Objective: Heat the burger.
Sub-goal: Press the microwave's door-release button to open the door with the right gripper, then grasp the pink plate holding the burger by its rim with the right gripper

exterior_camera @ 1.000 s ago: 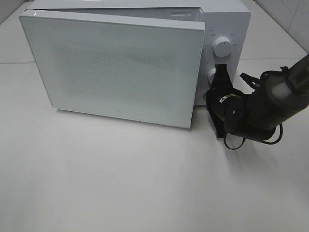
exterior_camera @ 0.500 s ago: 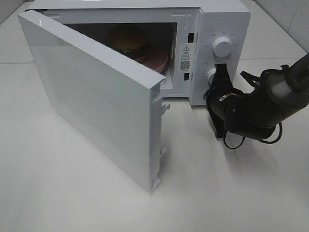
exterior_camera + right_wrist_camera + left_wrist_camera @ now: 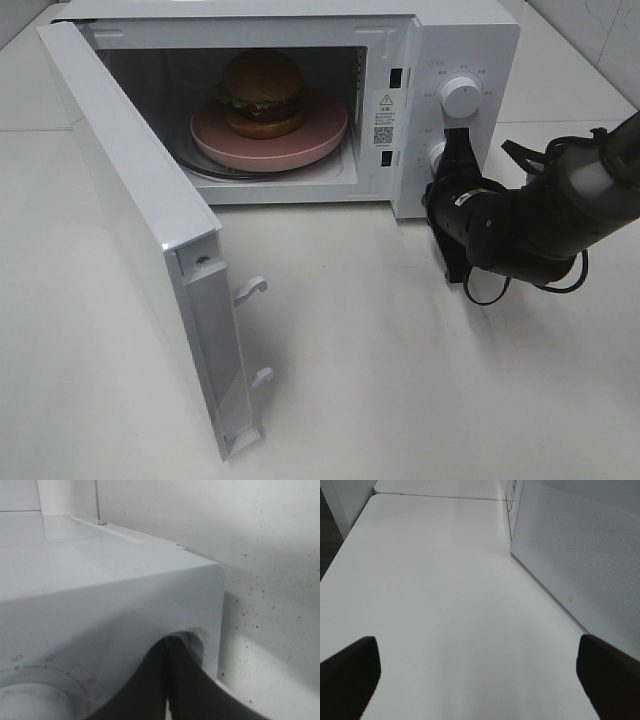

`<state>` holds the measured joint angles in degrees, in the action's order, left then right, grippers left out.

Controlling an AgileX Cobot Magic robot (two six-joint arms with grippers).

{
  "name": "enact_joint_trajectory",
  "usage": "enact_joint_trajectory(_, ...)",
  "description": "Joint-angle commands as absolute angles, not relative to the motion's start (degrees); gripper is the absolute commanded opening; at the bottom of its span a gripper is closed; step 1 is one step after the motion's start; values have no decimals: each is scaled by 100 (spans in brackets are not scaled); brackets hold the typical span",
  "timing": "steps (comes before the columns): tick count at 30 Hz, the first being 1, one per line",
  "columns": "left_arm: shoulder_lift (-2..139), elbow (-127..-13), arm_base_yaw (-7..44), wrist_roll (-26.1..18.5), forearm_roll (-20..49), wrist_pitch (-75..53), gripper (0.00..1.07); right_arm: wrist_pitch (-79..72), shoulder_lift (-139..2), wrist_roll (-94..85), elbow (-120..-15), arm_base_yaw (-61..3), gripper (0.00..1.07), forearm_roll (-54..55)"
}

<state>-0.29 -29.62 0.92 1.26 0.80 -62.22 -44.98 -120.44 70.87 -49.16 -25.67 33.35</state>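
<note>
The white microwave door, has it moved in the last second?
Yes. The white microwave door has swung outward, away from the fixed white control panel, uncovering the brown-bun burger on its round pink plate.

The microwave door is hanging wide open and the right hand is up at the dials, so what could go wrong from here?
First, the white microwave door stands wide open with the brown-bun burger on its round pink plate inside, so turning a dial now probably heats nothing. Second, the shut right hand sits at the lower white dial and may slip off. Third, the door juts across the white table, where an arm could hit it.
</note>
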Motion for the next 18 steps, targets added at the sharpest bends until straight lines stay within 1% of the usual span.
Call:
enact_joint_trajectory(1,-126,-2956,86,143,63,-6125,100,-5065,-11671,7076,-5031,-2435,0,2985)
enact_joint_trajectory(5,-126,-2956,86,143,63,-6125,100,-4142,-11459,7042,-4813,-2441,0,2802)
enact_joint_trajectory(12,-126,-2956,86,143,63,-6125,100,-3982,-11138,6870,-4492,-2487,0,2790)
enact_joint_trajectory(18,-126,-2956,86,143,63,-6125,100,-3014,-10651,6486,-4314,-2487,0,2378)
